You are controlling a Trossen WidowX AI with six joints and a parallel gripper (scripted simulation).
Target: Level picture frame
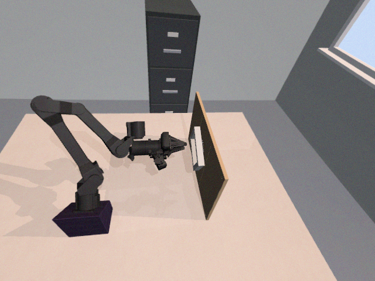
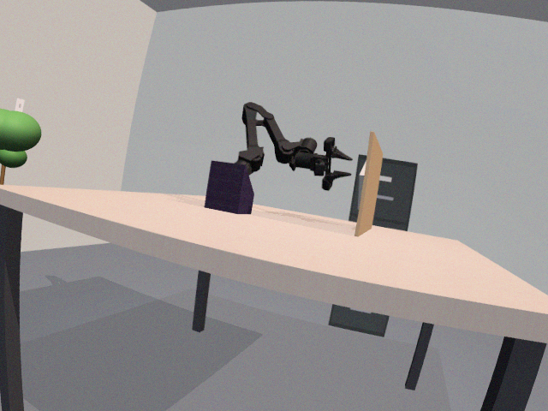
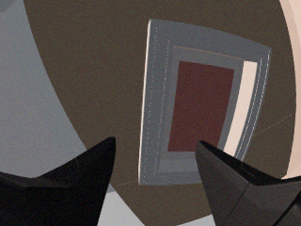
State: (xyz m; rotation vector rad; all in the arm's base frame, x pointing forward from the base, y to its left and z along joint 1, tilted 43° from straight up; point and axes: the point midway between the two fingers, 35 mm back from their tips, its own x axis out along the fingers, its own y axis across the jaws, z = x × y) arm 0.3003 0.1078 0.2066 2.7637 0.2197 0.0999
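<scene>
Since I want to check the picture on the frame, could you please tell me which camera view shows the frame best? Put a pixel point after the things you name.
The wrist view: the frame's (image 1: 200, 148) (image 2: 361, 190) (image 3: 157, 104) front and dark red centre face it. The top view shows mainly its edges; the exterior, just a sliver.
</scene>
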